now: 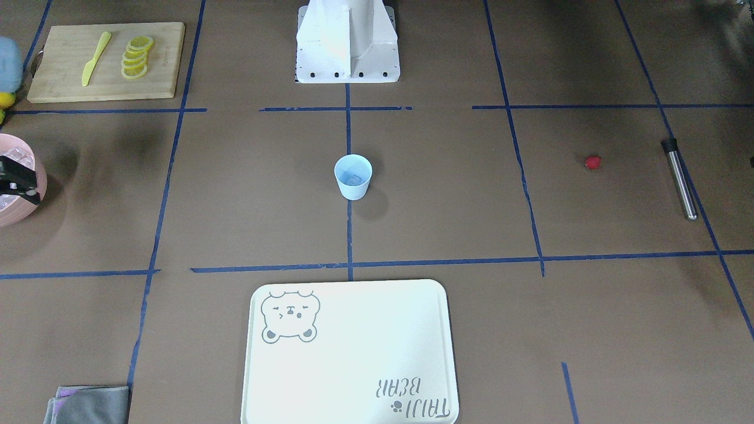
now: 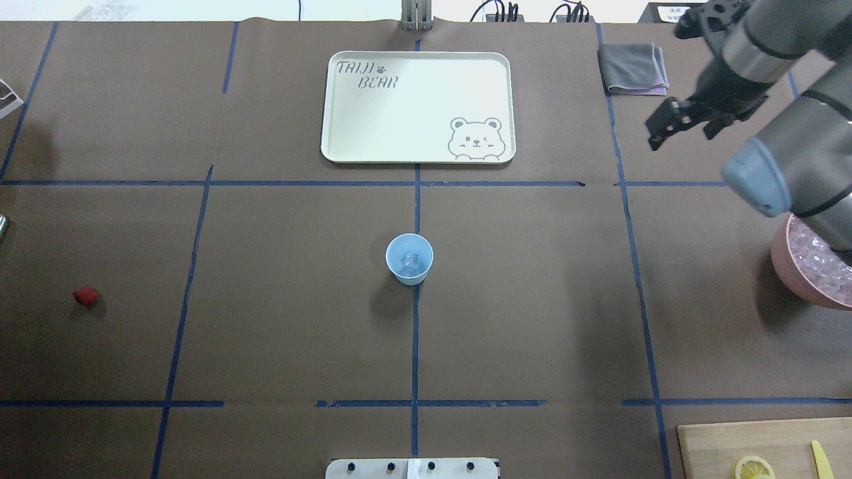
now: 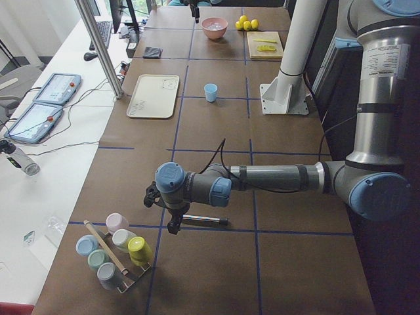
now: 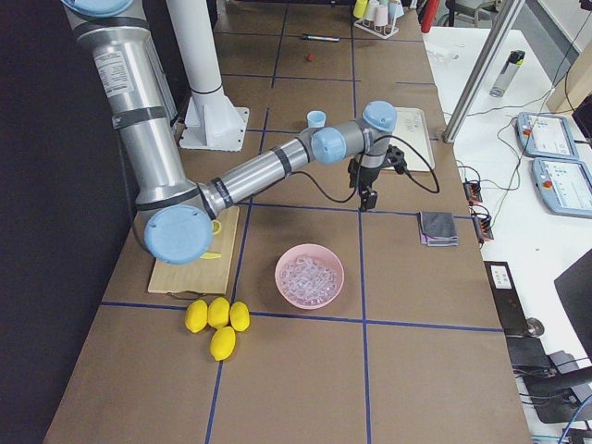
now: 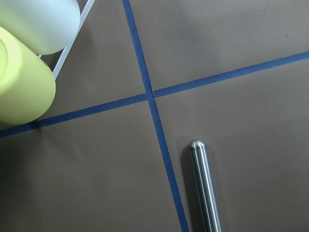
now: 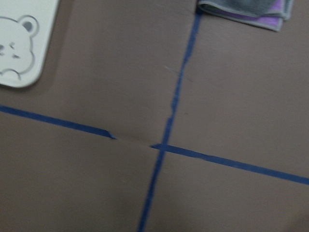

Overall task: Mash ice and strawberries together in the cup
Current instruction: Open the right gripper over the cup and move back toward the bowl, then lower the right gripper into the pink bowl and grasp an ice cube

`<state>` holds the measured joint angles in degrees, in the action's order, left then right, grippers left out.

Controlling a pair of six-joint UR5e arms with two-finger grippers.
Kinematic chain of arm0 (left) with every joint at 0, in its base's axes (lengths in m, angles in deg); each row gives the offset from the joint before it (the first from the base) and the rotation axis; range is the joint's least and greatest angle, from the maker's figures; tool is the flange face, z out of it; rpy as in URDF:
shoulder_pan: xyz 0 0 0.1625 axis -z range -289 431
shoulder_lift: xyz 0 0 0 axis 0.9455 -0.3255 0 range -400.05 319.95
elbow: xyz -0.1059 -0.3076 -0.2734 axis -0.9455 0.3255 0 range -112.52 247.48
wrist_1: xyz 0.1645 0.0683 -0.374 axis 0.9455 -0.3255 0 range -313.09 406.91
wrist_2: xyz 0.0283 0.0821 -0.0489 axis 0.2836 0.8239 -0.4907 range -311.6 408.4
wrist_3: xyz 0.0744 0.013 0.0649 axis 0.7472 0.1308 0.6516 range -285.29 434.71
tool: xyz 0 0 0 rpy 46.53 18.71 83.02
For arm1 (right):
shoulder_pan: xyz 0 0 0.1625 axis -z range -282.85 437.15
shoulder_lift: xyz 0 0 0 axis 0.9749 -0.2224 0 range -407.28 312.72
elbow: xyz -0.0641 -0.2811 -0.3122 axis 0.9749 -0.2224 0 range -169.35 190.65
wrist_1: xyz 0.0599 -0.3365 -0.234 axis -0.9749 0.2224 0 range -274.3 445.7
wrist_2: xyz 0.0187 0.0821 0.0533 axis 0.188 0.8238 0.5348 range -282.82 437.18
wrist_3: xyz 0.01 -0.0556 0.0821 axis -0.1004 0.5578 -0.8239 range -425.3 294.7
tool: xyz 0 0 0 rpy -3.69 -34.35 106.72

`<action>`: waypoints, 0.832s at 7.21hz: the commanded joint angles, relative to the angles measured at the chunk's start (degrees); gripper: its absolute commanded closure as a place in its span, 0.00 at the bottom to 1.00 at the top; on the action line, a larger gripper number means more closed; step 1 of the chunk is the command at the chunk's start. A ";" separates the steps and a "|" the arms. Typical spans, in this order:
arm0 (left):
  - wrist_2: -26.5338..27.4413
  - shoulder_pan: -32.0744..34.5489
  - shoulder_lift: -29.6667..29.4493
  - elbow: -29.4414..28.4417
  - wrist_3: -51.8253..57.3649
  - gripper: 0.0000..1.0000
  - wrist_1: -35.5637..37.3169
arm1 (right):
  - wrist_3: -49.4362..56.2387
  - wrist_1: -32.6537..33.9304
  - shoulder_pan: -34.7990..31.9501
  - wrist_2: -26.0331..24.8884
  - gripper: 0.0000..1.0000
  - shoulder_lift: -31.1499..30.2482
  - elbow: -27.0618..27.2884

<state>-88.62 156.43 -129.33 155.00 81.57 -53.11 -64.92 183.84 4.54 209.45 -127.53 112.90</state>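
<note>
The pale-blue cup (image 2: pixel 409 258) stands upright at the table's centre, also in the front view (image 1: pixel 353 175). One clear ice cube (image 2: pixel 409 261) lies inside it. The red strawberry (image 2: pixel 85 297) lies alone on the table far to the robot's left (image 1: pixel 593 162). More ice fills the pink bowl (image 2: pixel 799 276). My right gripper (image 2: pixel 682 130) hangs open and empty above the table between the bowl and the grey cloth. My left gripper (image 3: pixel 172 226) hovers over one end of a metal rod (image 5: pixel 203 188). It is empty, but it shows only in the left side view, so I cannot tell whether it is open or closed.
A white bear tray (image 2: pixel 418 106) lies beyond the cup. A folded grey cloth (image 2: pixel 632 68) lies at the far right. A cutting board (image 1: pixel 106 62) holds lemon slices and a yellow knife. Whole lemons (image 4: pixel 217 324) and a cup rack (image 3: pixel 115 252) sit at the table's ends.
</note>
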 commanded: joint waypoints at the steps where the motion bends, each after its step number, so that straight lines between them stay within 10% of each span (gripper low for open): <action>1: 0.00 0.00 -0.01 0.10 0.00 0.00 0.00 | 16.28 -0.23 -6.74 1.93 0.01 -9.89 -0.03; 6: 0.00 0.00 0.08 0.19 0.00 0.00 0.00 | -4.12 -24.17 3.85 -3.40 0.01 -18.16 -0.03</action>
<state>-88.62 156.43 -129.26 155.18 81.57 -53.11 -62.48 167.60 4.09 208.63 -143.21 112.92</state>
